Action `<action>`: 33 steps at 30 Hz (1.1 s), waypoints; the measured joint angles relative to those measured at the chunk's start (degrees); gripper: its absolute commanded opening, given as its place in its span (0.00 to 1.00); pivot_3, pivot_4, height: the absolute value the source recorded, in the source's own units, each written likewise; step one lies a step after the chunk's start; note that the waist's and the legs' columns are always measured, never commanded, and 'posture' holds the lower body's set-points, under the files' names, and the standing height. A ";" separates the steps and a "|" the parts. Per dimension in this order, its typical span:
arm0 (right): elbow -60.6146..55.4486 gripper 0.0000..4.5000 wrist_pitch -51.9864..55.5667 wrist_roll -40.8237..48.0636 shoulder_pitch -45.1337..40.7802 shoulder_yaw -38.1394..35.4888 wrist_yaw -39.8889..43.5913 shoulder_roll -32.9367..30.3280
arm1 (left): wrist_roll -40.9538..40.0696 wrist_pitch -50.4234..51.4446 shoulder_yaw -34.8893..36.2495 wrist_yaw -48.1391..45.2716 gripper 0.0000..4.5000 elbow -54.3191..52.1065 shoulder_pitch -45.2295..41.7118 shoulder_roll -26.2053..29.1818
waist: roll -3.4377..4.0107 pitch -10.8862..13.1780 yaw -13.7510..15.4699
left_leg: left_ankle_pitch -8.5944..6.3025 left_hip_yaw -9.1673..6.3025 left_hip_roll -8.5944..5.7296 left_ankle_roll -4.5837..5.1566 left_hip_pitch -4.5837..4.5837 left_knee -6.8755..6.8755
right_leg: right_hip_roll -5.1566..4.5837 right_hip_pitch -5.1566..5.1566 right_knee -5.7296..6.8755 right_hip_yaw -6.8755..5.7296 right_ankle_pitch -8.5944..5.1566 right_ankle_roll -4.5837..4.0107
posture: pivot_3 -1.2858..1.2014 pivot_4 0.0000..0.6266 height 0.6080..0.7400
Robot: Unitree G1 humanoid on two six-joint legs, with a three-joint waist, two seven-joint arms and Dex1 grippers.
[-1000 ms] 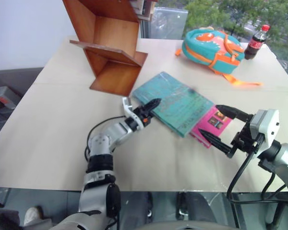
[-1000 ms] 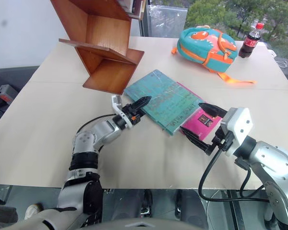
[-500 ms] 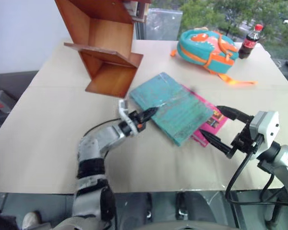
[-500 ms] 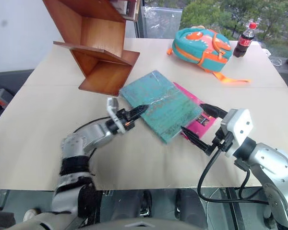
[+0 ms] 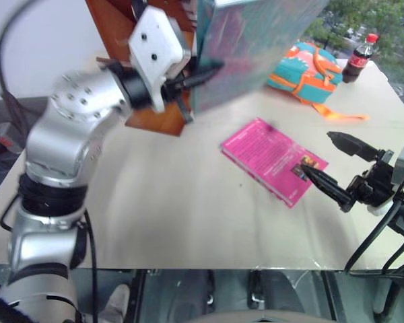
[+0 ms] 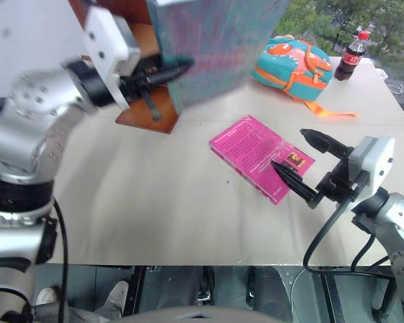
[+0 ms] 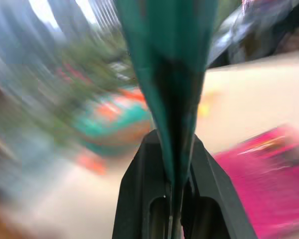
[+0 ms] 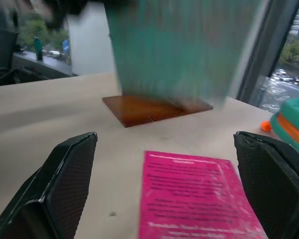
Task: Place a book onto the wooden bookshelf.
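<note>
While the left gripper clamps the book by its lower near edge, the teal cover stands upright in the air above the table, raised off the surface in the upper middle of the scene. From the left wrist view the two black fingers press on either side of the thin teal edge, with the book rising straight out between them. Just behind and to the left of the lifted book stands the wooden bookshelf, its reddish-brown slanted boards partly hidden by the left arm and by the cover; the book is not resting on any board of it. Near the middle of the table lies a pink book, flat on the surface and set at an angle. To its right the right gripper hovers close over the table with its two fingers spread wide and nothing between them, the nearer fingertip just over the pink book's near right corner; whether it touches the cover cannot be told. At the far side of the table sits a teal and orange backpack, with an orange strap trailing toward the right, and a cola bottle stands upright just beyond it at the far right.
</note>
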 measured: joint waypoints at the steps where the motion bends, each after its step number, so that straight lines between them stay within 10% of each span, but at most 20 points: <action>1: 0.43 1.00 -0.01 -0.13 -0.21 0.07 0.01 0.03 | 1.51 -2.86 0.01 -1.65 0.01 0.89 -1.22 0.86 | 0.03 -0.02 -0.12 | -0.01 0.02 0.01 0.01 0.01 -0.01 | -0.01 0.00 -0.01 0.03 0.01 0.03 | 0.52 0.24 1.00; 12: 7.53 1.00 -1.63 -3.10 -11.98 7.14 2.31 1.30 | 27.13 -27.45 -7.38 -22.88 0.01 34.45 -14.27 19.12 | 0.20 0.23 -0.48 | 0.00 0.33 0.05 0.03 -0.13 0.02 | 0.10 -0.39 0.17 0.29 -0.07 0.47 | 0.52 0.24 1.00; 33: 3.47 1.00 1.51 -4.74 -20.68 11.93 -1.61 1.04 | 47.67 -47.73 -14.56 -9.15 0.01 74.99 -29.33 3.31 | 0.09 0.22 -0.46 | -0.08 0.42 0.09 0.21 -0.84 1.06 | -0.03 -1.12 1.12 0.40 -0.05 0.50 | 0.52 0.24 1.00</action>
